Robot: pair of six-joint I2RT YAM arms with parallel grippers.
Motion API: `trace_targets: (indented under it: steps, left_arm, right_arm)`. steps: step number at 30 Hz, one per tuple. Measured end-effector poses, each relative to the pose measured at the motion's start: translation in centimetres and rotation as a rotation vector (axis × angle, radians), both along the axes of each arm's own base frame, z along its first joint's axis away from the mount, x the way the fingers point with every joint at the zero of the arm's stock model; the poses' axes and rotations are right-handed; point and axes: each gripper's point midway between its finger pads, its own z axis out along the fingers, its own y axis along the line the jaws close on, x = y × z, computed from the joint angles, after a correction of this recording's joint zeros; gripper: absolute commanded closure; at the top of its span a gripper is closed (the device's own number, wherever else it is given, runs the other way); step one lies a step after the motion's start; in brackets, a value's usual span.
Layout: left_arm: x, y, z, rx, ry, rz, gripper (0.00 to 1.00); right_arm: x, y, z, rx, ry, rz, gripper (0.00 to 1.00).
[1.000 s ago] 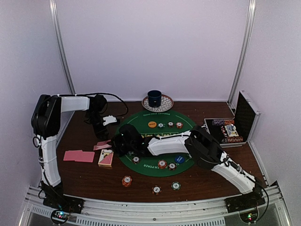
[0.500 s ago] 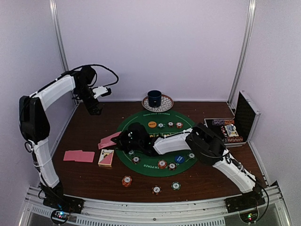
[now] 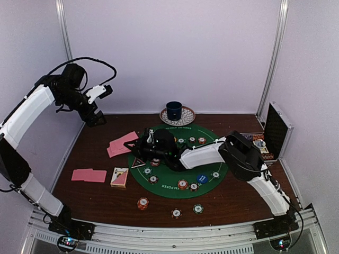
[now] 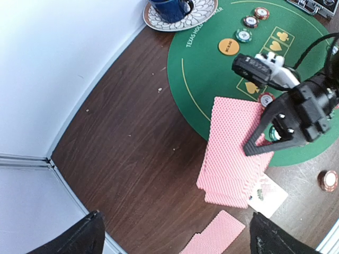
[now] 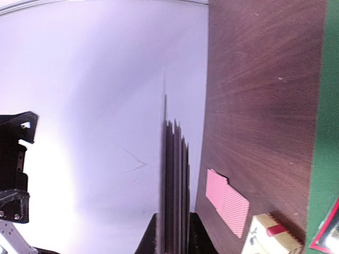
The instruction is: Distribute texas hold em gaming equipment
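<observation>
Chips (image 3: 183,184) and two cards (image 3: 89,175) laid out; right end effector (image 3: 139,150) grips undealt card stack (image 3: 122,144); left end effector (image 3: 94,116) wide.

Dark wood-grain table (image 3: 90,153) inside a booth of pale lilac walls (image 3: 169,53) and slim metal corner posts (image 3: 273,58).

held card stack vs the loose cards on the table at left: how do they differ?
The held card stack is thick, several cards fanned, clamped by the right gripper at the mat edge. The loose cards are only two or so, flat on the table, ungripped. Both show pink backs.
</observation>
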Motion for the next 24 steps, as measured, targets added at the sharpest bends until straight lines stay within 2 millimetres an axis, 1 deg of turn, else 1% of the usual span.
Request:
trace_targets:
  steps: [1,3,6,9,10,11,14,16,21,24]
  left_arm:
    - [0.0,0.0,0.4,-0.005,-0.008,0.001,0.02]
    - [0.0,-0.4,0.3,-0.015,0.005,-0.012,0.02]
    - [-0.7,-1.5,-1.1,-0.016,0.051,-0.051,0.03]
    - [-2.3,-3.2,-3.7,0.029,0.095,-0.112,0.02]
    - [-3.2,-4.1,-4.8,0.06,0.111,-0.143,0.02]
    - [-3.8,-4.7,-5.5,0.082,0.12,-0.167,0.02]
    - [-5.0,-6.5,-6.6,0.132,0.123,-0.224,0.02]
    - [-4.8,-6.8,-6.5,0.157,0.097,-0.223,0.03]
    - [-2.9,-6.1,-6.7,0.213,0.045,-0.174,0.02]
    - [-2.5,-6.0,-6.9,0.224,0.039,-0.165,0.02]
  right_arm:
    - [-0.2,0.0,1.0,0.015,-0.019,0.005,1.0]
    - [-0.6,0.1,3.1,0.05,-0.056,0.017,1.0]
    - [-1.1,0.1,5.2,0.087,-0.103,0.037,1.0]
    - [-1.8,-0.3,5.8,0.078,-0.136,0.048,1.0]
    - [-2.0,-0.6,5.9,0.07,-0.146,0.049,1.0]
    - [-2.2,-0.8,6.0,0.064,-0.154,0.049,1.0]
    - [-2.5,-1.2,6.5,0.054,-0.185,0.052,1.0]
    - [-2.6,-1.2,6.7,0.052,-0.203,0.053,1.0]
    - [-3.0,-1.6,7.1,0.038,-0.231,0.058,1.0]
    - [-3.2,-1.7,7.3,0.031,-0.248,0.061,1.0]
